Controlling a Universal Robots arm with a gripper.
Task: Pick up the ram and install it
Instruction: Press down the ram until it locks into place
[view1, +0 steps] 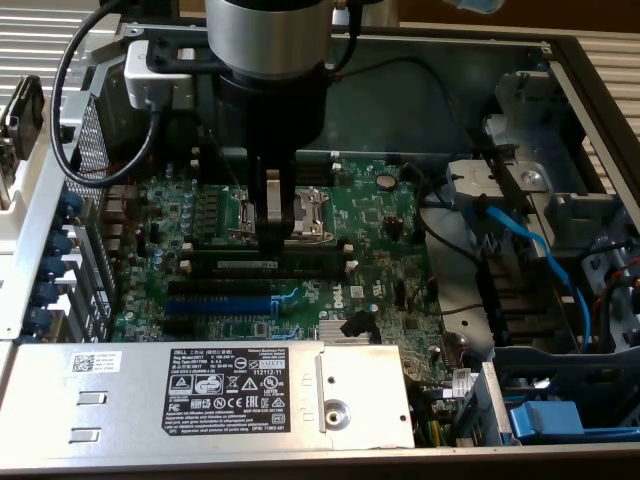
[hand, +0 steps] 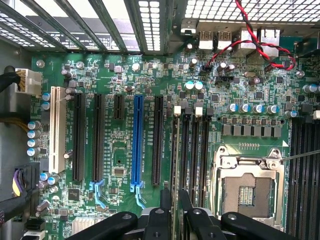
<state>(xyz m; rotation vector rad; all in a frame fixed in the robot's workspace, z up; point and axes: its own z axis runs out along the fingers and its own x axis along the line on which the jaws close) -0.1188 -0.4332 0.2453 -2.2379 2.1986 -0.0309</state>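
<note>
The ram (view1: 300, 266) is a long dark-green stick with a pale label. It stands on edge along a black memory slot in the middle of the motherboard (view1: 380, 220). My gripper (view1: 272, 240) comes straight down onto its upper edge, fingers still part open around it near the middle. In the wrist view the ram (hand: 175, 150) shows as a thin edge-on strip over the outermost black slot, on the side toward the blue slot, running between my black fingers (hand: 162, 215). Beside it lie three more black memory slots (hand: 195, 150) with white end clips.
The open CPU socket (view1: 300, 215) sits just behind the ram. A blue expansion slot (view1: 215, 303) lies in front. The grey power supply (view1: 200, 390) fills the near side, and a blue cable (view1: 530, 250) crosses the drive bay on the exterior view's right. Red and black wires (hand: 250, 45) loop near the rear ports.
</note>
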